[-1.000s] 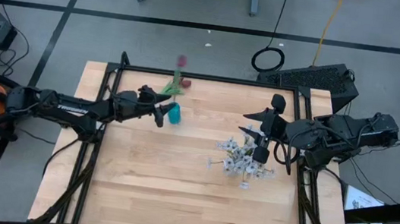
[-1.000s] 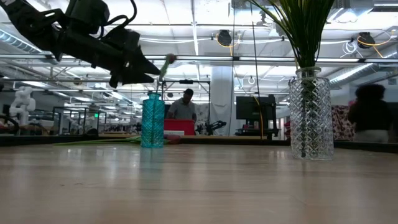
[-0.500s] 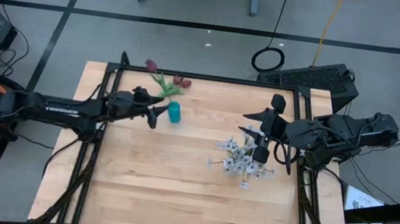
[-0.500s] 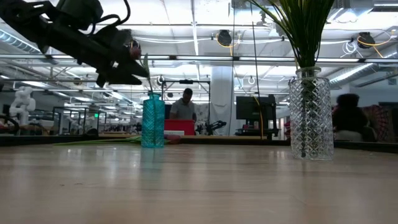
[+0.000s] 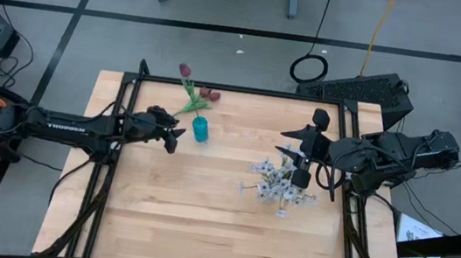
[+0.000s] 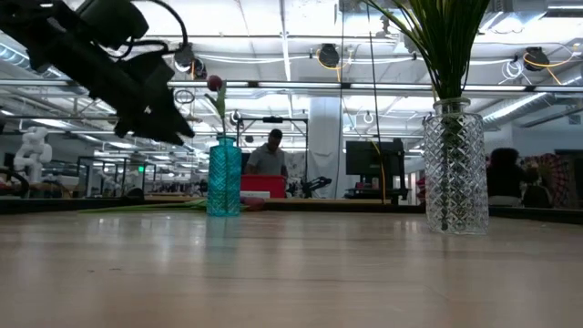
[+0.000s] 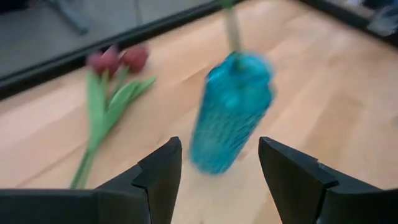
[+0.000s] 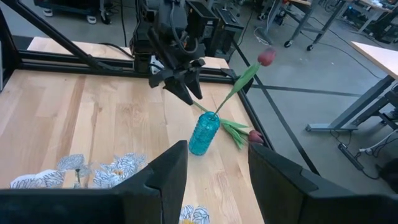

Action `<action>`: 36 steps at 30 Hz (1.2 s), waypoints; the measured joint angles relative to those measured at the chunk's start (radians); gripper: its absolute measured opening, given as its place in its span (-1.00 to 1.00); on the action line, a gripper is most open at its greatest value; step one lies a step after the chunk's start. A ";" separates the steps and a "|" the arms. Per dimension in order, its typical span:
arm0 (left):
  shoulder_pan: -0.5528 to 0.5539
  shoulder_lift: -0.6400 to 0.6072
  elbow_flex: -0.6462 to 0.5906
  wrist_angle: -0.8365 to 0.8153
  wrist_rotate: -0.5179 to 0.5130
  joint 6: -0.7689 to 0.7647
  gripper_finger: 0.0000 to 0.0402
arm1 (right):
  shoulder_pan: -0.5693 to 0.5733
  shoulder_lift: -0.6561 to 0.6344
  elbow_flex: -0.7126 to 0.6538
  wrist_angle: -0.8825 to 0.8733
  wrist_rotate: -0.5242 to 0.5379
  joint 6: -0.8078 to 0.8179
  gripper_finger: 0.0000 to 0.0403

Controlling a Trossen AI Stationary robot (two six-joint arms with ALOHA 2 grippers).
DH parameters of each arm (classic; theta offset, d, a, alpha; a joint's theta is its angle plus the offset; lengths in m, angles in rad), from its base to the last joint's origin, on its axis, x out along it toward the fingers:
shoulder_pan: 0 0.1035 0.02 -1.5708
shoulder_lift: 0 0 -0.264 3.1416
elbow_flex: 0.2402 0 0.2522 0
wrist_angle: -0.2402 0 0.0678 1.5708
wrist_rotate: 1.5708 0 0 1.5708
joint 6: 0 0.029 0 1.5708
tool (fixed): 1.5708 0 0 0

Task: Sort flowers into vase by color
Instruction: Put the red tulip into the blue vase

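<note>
- Left gripper (image 5: pixel 171 136) sits just beside the blue vase (image 5: pixel 200 129), dark fingers spread apart, holding nothing.
- Blue vase: slim, translucent teal, ribbed glass, upright near the table's (image 5: pixel 201 222) far edge.
- One red tulip (image 5: pixel 186 71) stands in the blue vase, thin green stem leaning, bud smooth and dark red.
- Two more tulips (image 5: pixel 208 95) lie flat on the light wood just behind the vase.
- White flowers (image 5: pixel 277 183), a frilly spray, stand in a clear vase (image 6: pixel 453 169) of diamond-cut glass.
- Right gripper (image 5: pixel 300 168) hangs by the white flowers, fingers apart, nothing held.
</note>
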 joint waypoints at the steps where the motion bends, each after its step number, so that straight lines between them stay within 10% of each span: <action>1: 0.000 0.000 0.000 -0.028 -0.016 -0.013 0.09 | 0.000 0.000 0.000 -0.005 0.000 0.004 -0.21; 18: 0.083 0.142 0.000 -0.079 -0.212 0.020 -0.16 | 0.000 0.002 0.000 -0.006 0.000 0.016 -0.21; 36: 0.199 0.359 0.000 0.036 -0.143 0.245 -0.17 | 0.000 0.039 0.000 -0.016 0.003 -0.008 -0.21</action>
